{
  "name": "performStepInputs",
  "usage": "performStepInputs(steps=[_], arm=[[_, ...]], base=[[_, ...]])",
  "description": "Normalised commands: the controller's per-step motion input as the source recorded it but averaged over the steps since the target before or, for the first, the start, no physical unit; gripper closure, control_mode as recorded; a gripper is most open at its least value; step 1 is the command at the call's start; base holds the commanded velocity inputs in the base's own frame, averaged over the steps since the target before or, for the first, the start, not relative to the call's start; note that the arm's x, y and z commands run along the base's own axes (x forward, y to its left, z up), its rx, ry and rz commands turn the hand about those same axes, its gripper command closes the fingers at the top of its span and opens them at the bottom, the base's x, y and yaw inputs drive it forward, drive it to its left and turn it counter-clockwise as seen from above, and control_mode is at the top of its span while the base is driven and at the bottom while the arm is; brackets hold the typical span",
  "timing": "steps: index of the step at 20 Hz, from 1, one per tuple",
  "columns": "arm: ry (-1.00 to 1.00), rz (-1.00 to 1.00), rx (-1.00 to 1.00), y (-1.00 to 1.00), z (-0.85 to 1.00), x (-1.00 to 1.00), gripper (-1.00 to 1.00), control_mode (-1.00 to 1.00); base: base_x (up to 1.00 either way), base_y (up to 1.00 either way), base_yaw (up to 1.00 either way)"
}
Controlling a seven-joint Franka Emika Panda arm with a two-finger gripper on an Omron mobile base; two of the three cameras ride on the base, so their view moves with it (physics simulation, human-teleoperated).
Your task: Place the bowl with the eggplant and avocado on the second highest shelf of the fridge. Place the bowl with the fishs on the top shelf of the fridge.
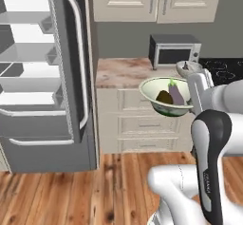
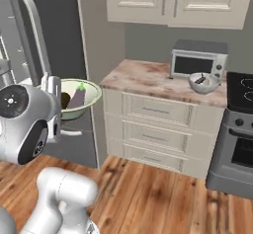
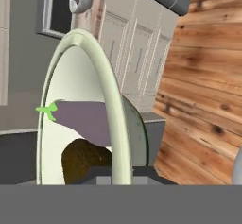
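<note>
My gripper point(image 1: 191, 105) is shut on the right rim of the bowl with the eggplant and avocado point(image 1: 159, 105), holding it in the air in front of the counter drawers. Inside lie the purple eggplant point(image 1: 176, 95) and the dark avocado point(image 1: 164, 97). From the right base view the bowl point(image 2: 88, 101) hangs beside the fridge door, gripper point(image 2: 58, 110) on its left rim. In the hand view its rim point(image 3: 101, 76) stands edge-on. The bowl with the fishs point(image 1: 188, 68) rests on the counter by the microwave. The fridge point(image 1: 76, 77) stands open at left, top shelf point(image 1: 26, 17) and the shelf below point(image 1: 28, 52) bare.
A marble counter point(image 1: 123, 72) over cream drawers point(image 2: 155, 124) sits right of the fridge, with a microwave point(image 2: 198, 62) at its back. A black stove point(image 2: 237, 129) stands further right. The open fridge door's long handle point(image 1: 78, 53) juts out between the bowl and the shelves. Wood floor lies below.
</note>
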Motion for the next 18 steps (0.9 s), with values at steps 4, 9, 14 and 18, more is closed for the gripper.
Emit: performStepInputs(steps=[4, 9, 14, 18], arm=[[0.00, 0.00, 0.00, 0.00, 0.00, 0.00, 1.00, 1.00], [0.00, 0.00, 0.00, 0.00, 0.00, 0.00, 1.00, 1.00], [0.00, 0.00, 0.00, 0.00, 0.00, 0.00, 1.00, 1.00], [0.00, 0.00, 0.00, 0.00, 0.00, 0.00, 1.00, 1.00]], base=[[-0.95, 0.88, 0.43], [-0.23, 1.00, 0.47], [0.86, 0.98, 0.20], [1.00, 0.78, -0.15]])
